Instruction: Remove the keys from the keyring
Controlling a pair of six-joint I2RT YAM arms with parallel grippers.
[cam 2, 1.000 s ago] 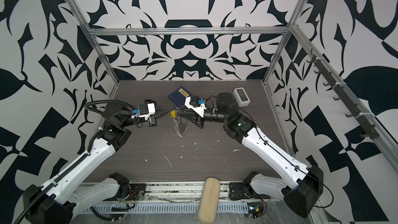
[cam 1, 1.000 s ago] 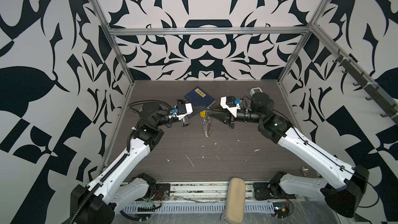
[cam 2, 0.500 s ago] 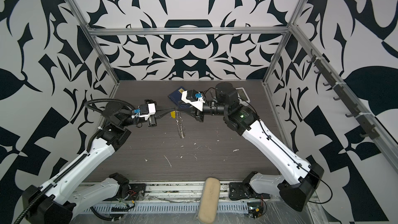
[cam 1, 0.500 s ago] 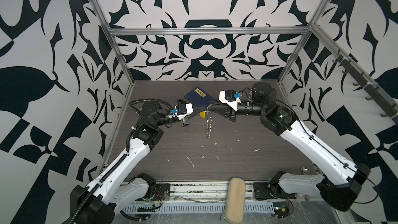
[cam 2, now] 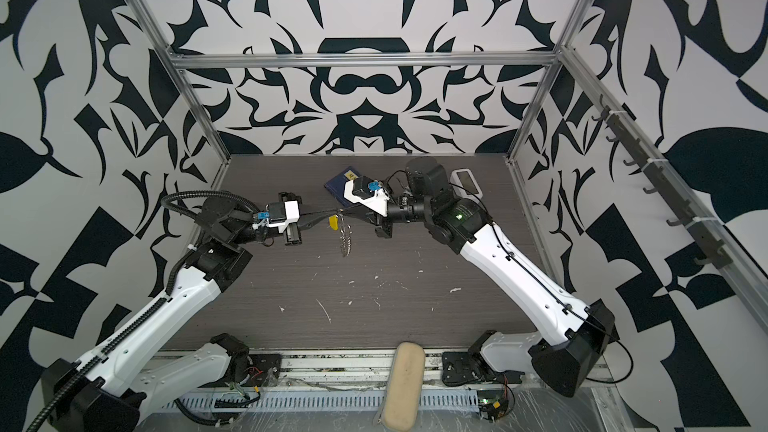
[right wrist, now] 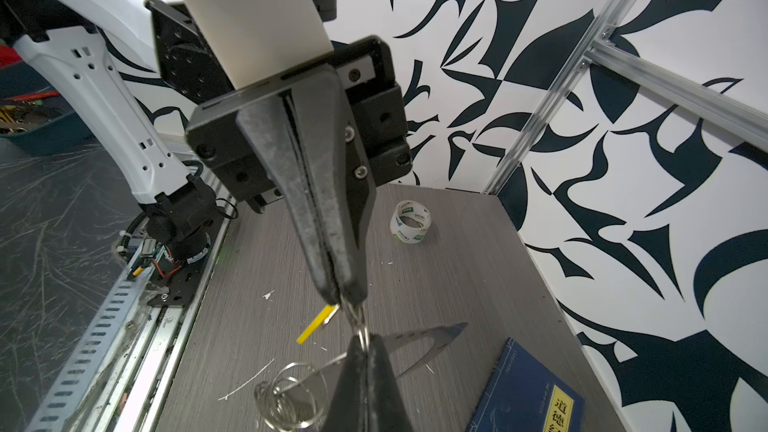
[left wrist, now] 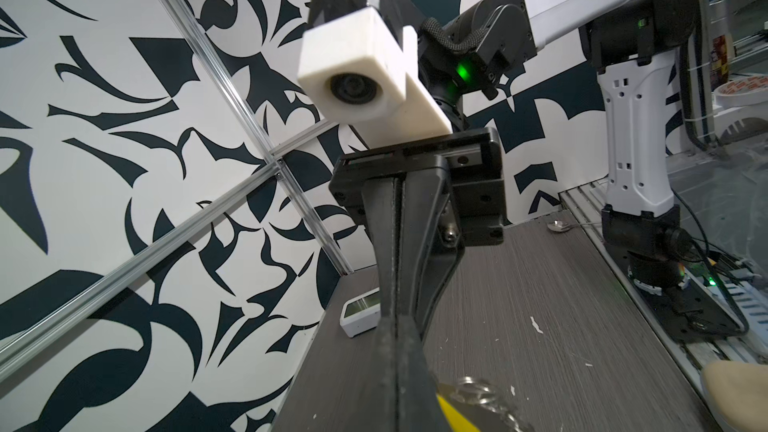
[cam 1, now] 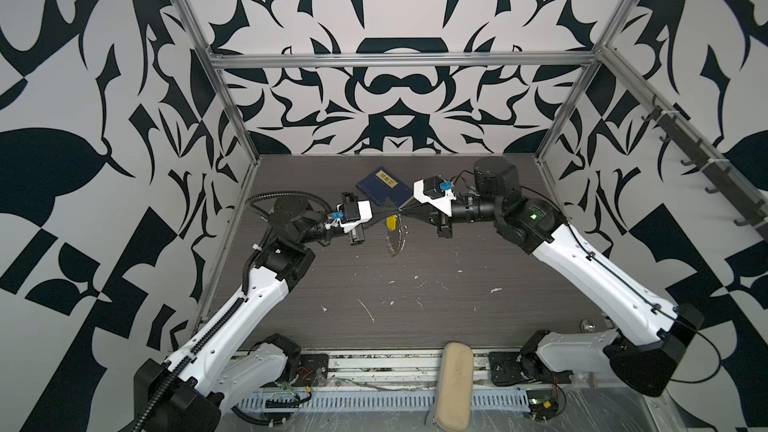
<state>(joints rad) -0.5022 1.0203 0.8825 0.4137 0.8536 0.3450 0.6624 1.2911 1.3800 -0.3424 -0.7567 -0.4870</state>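
Above the middle of the table, my left gripper [cam 1: 394,214] and my right gripper [cam 1: 404,211] meet tip to tip, both shut. Between the two tips runs the thin wire of the keyring [right wrist: 358,320], pinched by each. Its bunch of small silver rings [cam 1: 397,241] [right wrist: 291,396] hangs below the tips. The yellow tag of the keys [cam 1: 390,223] [right wrist: 318,323] dangles from the wire right at the left gripper's tip [right wrist: 343,297]. In the left wrist view the tag [left wrist: 455,415] and rings [left wrist: 478,390] show beside my shut left gripper [left wrist: 394,326].
A blue book [cam 1: 386,187] lies behind the grippers. Further things are a white device [cam 2: 467,180] at the back right, a tape roll [right wrist: 410,222] near the left wall, and a beige pouch [cam 1: 455,380] on the front rail.
My right gripper has shut on the keyring wire. The hanging rings have swung a little. The left gripper has stayed shut in place.
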